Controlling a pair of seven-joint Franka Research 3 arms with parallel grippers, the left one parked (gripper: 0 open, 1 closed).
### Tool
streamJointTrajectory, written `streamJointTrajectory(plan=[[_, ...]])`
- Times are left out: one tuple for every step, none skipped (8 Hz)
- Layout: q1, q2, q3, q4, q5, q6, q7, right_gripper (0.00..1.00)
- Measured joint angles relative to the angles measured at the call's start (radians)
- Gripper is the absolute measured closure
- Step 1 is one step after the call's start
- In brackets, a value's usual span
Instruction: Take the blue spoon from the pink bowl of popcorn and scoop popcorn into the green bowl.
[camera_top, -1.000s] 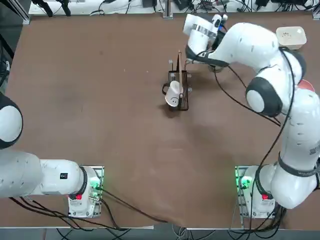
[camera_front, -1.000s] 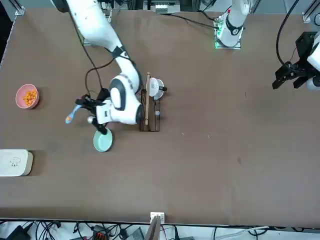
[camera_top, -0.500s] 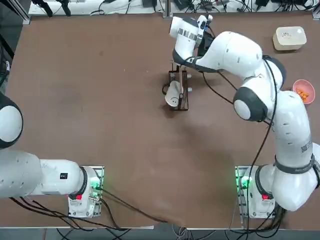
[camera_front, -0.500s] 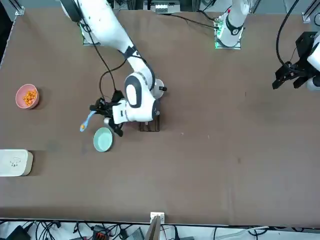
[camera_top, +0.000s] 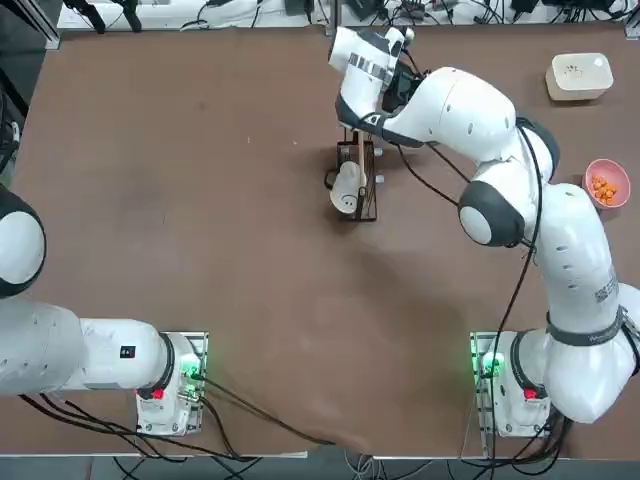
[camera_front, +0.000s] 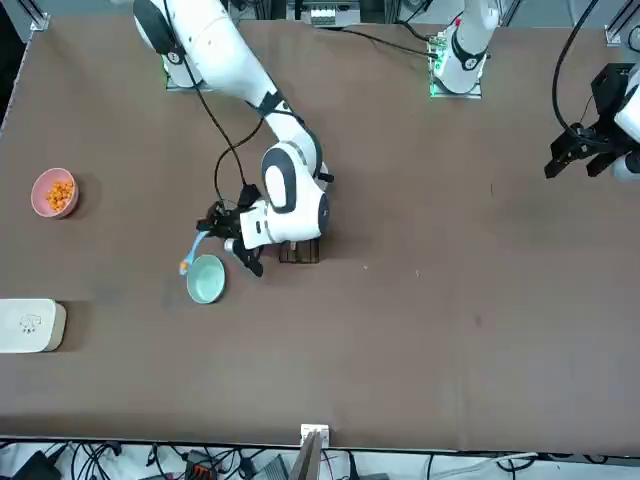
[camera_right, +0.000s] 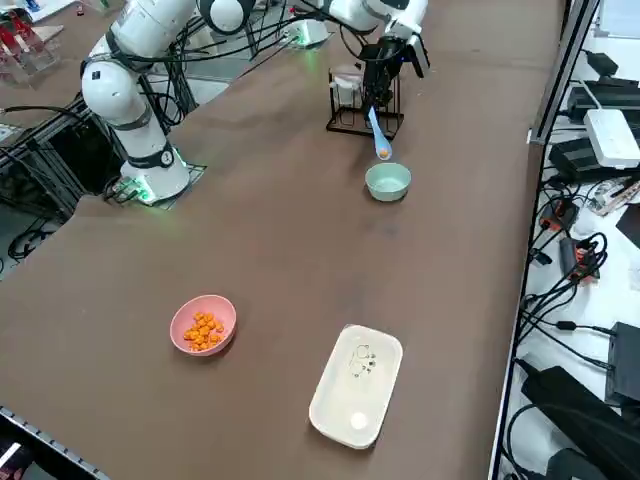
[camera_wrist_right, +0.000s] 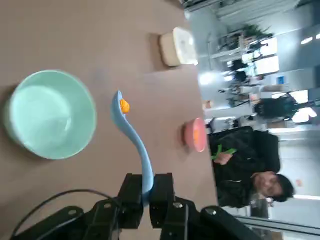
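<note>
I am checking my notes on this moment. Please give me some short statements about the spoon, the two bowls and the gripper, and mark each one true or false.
1. The right gripper is shut on the blue spoon. True.
2. The spoon is empty. False: it carries an orange piece of popcorn.
3. The green bowl already holds popcorn. False: its inside looks bare.
4. The pink bowl has popcorn in it. True.
5. The spoon's tip is inside the pink bowl. False: it hangs beside the green bowl.
</note>
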Motion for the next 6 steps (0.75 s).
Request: streamJointTrajectory(plan=[[-0.007,0.0,-0.006,0.015,0.055,0.018,0.0,0.89],[-0.019,-0.001,-0.007,0.028,0.094,0.031,0.0,0.89],[-0.034,-0.006,-0.008,0.039,0.135,0.05,0.0,0.89],[-0.052,-0.019,-0.01,0.052,0.192,0.071,-0.001,0.89],[-0.078,-0.044,-0.014,0.065,0.258,0.086,-0.001,0.89],[-0.111,-0.079,-0.014,0.073,0.318,0.096,-0.01,0.89]])
